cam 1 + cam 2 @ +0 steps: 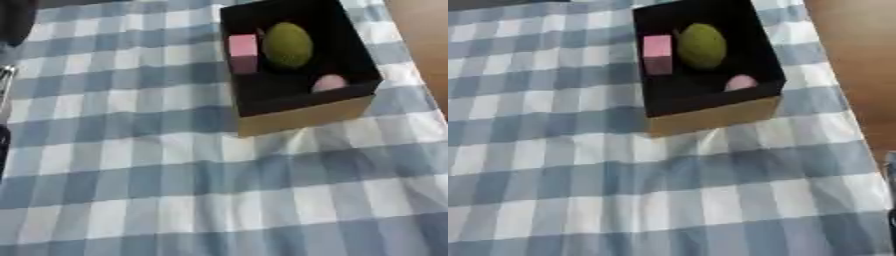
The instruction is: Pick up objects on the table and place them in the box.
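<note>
A cardboard box [306, 116] with a black inside stands on the checked cloth at the upper middle. In it lie a pink cube [243, 51], a green oval thing [288, 45] and a small pale pink round thing [329, 83] against the near wall. A dark and silver part of my left arm or hand [4, 142] shows only as a sliver at the left edge, well away from the box. A thin grey sliver of my right arm or hand [891, 167] shows at the right edge. No loose object lies on the cloth in view.
The blue and white checked cloth [201, 200] covers the table in front of the box. The brown table edge or floor [859, 60] runs along the right side. A dark shape [16, 20] sits at the top left corner.
</note>
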Motion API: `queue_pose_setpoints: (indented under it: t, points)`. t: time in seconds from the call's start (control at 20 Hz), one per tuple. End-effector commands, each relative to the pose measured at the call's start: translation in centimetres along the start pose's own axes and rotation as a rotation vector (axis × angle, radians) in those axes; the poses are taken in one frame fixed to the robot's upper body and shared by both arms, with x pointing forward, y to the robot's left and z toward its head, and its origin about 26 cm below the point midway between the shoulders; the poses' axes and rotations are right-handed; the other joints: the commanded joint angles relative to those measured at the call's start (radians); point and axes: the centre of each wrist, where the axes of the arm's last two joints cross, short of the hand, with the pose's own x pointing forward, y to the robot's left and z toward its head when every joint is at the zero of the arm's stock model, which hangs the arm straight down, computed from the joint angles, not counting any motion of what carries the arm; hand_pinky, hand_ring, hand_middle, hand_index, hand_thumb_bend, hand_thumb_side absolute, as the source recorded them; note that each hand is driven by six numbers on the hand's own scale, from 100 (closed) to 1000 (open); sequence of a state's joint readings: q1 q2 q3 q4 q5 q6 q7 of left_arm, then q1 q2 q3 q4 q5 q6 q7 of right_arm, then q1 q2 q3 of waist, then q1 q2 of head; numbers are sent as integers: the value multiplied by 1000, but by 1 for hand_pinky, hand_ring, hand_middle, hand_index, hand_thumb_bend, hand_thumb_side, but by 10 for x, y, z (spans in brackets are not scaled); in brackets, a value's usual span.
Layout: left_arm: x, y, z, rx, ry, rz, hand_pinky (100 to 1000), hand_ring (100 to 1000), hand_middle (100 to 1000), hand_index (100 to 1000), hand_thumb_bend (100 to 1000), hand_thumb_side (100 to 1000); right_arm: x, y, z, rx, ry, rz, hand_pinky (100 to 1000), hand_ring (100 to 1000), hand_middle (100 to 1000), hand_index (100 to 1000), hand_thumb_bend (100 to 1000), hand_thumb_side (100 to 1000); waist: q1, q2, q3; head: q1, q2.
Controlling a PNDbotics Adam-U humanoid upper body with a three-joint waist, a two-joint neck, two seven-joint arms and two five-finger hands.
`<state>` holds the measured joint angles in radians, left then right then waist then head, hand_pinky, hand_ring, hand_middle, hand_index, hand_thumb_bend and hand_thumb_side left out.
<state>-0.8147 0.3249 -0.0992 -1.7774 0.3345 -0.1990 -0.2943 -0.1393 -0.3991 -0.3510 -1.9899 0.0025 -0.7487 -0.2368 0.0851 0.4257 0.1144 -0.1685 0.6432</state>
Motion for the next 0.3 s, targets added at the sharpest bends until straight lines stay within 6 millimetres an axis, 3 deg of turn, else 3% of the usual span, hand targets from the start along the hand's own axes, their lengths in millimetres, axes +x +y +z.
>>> queue_pose_setpoints:
  t: [0.05,0.3]
  points:
    - [16,8,9,-3,-25,9,844,813,757,934,100,670,2,-4,-5,13,-80,18,924,898,530,907,100,237,-22,-51,2,-7,-23]
    - [12,6,31,7,27,65,842,808,750,924,100,692,1,-3,-7,14,-121,0,927,907,557,915,100,219,-31,-49,1,-4,-25]
